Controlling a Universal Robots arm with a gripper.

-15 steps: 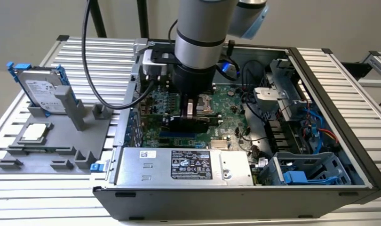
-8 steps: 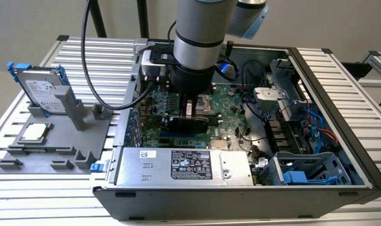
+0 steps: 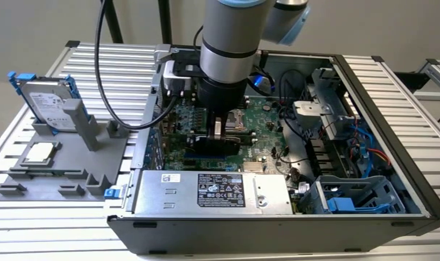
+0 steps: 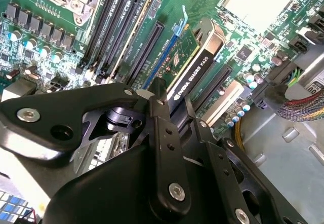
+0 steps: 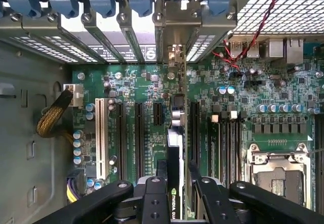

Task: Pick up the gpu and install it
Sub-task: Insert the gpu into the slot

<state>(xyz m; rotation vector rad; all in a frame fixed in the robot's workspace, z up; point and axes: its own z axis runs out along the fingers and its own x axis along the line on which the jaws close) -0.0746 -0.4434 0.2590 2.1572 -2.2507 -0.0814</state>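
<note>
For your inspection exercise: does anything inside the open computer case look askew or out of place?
Nothing stands out. The gpu stands on edge in the gripper, in line with the motherboard slots; the hard drive sits upright in its holder outside the case.

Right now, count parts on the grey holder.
3: hard drive upright at its far end, CPU chip flat nearer the camera, memory stick in the slots nearer still. None looks hidden. The gripper holds the gpu.

Ribbed aluminium table (image 3: 96, 60) carries an open PC case (image 3: 394, 136) w/ its motherboard exposed. Beside the case, toward the exterior view's left, sits a grey fixture tray (image 3: 39, 187) on the table, just next to the case wall.
</note>
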